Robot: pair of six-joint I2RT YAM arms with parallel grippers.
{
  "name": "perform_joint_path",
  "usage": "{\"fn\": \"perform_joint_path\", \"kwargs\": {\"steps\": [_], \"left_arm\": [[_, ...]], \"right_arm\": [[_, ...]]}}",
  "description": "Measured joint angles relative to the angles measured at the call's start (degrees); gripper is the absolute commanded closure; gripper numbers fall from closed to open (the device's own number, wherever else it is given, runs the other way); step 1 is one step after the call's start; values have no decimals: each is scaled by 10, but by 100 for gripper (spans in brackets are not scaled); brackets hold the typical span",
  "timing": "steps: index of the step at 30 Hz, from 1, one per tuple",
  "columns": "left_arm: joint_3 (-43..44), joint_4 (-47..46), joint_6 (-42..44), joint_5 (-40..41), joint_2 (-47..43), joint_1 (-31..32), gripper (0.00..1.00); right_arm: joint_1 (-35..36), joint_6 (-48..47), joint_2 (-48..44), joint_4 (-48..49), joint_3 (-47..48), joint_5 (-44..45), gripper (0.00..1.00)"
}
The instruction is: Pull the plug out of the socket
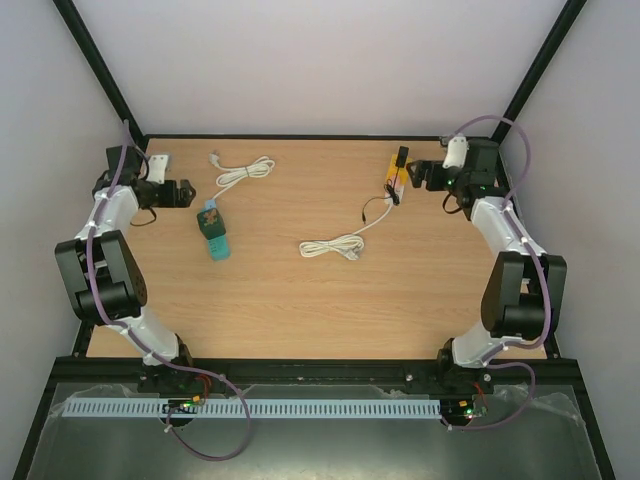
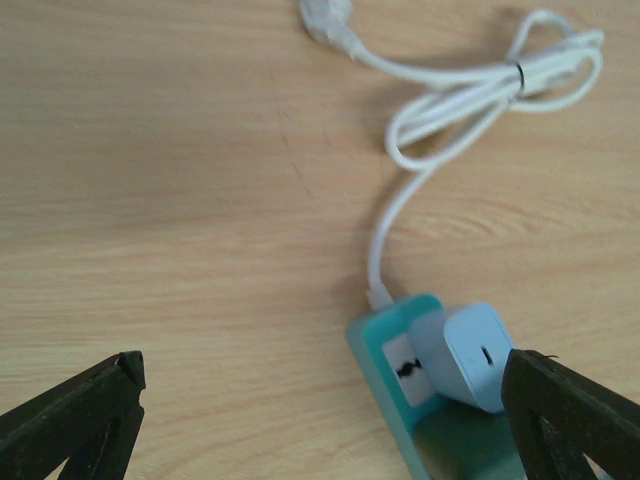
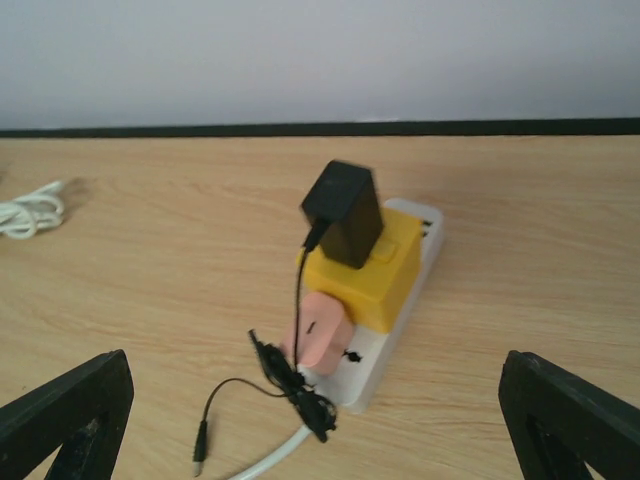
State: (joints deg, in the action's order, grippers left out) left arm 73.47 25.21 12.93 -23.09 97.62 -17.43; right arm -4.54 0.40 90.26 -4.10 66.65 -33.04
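Observation:
A teal socket strip (image 1: 213,235) lies left of centre, with a pale blue-white plug (image 2: 470,355) seated in it (image 2: 385,375) and a white coiled cable (image 2: 470,90) running away from it. My left gripper (image 1: 185,192) is open and empty just left of it; in the left wrist view (image 2: 322,370) the plug sits by the right finger (image 2: 570,420). A white power strip (image 3: 400,320) at the back right carries a yellow adapter (image 3: 375,275), a black plug (image 3: 345,210) and a pink plug (image 3: 320,330). My right gripper (image 1: 415,175) is open and empty, facing it.
A coiled white cable (image 1: 333,247) lies mid-table, running to the white power strip (image 1: 397,180). A thin black lead with a bundled knot (image 3: 295,390) trails in front of that strip. The black frame edge (image 3: 320,128) and wall stand just behind it.

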Motion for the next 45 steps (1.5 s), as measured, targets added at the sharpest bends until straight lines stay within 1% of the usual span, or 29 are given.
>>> {"fn": "perform_joint_path", "kwargs": {"steps": [5, 14, 20, 25, 27, 33, 39, 45], "left_arm": [[-7, 29, 61, -45, 0, 3, 0], [38, 168, 249, -120, 20, -11, 0], [54, 230, 366, -126, 30, -24, 1], [56, 243, 432, -113, 36, -29, 7], [56, 231, 438, -104, 36, -29, 11], [64, 172, 429, -73, 40, -24, 17], [70, 125, 417, -36, 64, 6, 20], [70, 98, 403, -13, 97, 26, 21]], "right_arm": [[26, -8, 18, -3, -6, -17, 2], [57, -26, 34, -8, -14, -57, 2], [66, -33, 39, -15, -16, -78, 2], [68, -39, 40, -20, -16, -95, 2], [68, -41, 40, -21, -17, -102, 2], [69, -41, 40, -29, -20, -118, 2], [69, -41, 40, -32, -22, -127, 2], [69, -42, 40, -34, -30, -132, 2]]}}
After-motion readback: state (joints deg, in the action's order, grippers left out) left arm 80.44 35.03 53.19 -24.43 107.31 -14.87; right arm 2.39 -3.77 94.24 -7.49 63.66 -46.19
